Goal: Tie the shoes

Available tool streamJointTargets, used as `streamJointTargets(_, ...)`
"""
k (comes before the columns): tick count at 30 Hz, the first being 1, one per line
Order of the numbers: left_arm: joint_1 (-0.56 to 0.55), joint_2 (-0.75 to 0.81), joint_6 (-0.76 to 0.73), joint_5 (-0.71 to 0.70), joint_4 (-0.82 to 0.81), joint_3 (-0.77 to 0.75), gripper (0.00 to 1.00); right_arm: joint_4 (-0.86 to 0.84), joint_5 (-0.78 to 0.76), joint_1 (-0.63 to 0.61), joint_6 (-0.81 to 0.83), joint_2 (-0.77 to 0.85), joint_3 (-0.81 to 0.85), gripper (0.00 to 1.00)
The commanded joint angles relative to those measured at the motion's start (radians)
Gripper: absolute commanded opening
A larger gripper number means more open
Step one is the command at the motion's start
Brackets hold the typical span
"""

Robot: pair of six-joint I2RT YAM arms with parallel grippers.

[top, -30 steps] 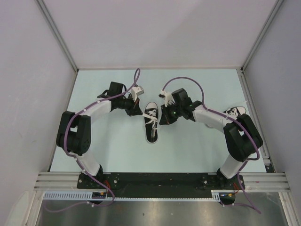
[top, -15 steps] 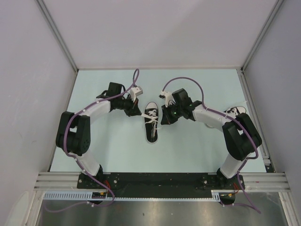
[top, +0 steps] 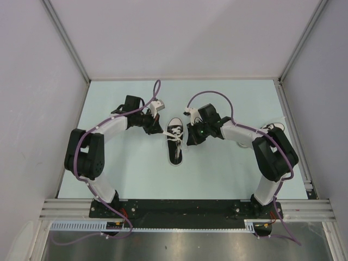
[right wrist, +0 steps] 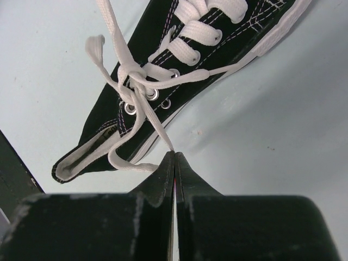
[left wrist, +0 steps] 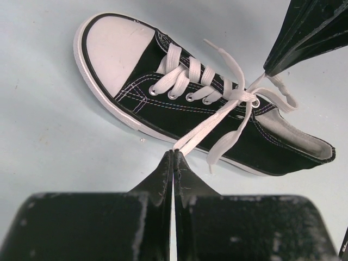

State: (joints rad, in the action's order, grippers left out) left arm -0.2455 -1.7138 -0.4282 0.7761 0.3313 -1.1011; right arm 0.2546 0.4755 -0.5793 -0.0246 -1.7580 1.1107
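The shoe (top: 175,145) lies on its sole in the middle of the counter (top: 228,168), toe cap away from the arm bases, with one arm at either side of it. The left jaws are pressed together on one loop of the bow (left wrist: 206,128), and the right jaws are likewise closed on the other loop (right wrist: 153,122). Both loops run up to a knot at the top eyelets (left wrist: 247,97), the right one partly slack. The step in hand looks like drawing that bow snug. To do it well, the two pulls should be equal and opposite, straight out to the sides and low over the counter, since the light shoe will likely slide or twist under an uneven tug. The pinch must stay firm, as flat lace slips easily, and the pull should ease once the knot seats against the tongue.
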Motion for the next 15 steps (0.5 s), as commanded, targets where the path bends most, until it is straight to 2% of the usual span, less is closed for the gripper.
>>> streamJointTargets(1,0.022,0.031,-0.044,-0.021,-0.025,0.004,0.00,0.018,-0.035,0.012,0.022,-0.017,0.001,0.00)
streamJointTargets(15,0.025,0.034,-0.073,-0.020,-0.003,-0.008,0.00,0.009,-0.031,0.026,0.068,-0.006,0.001,0.00)
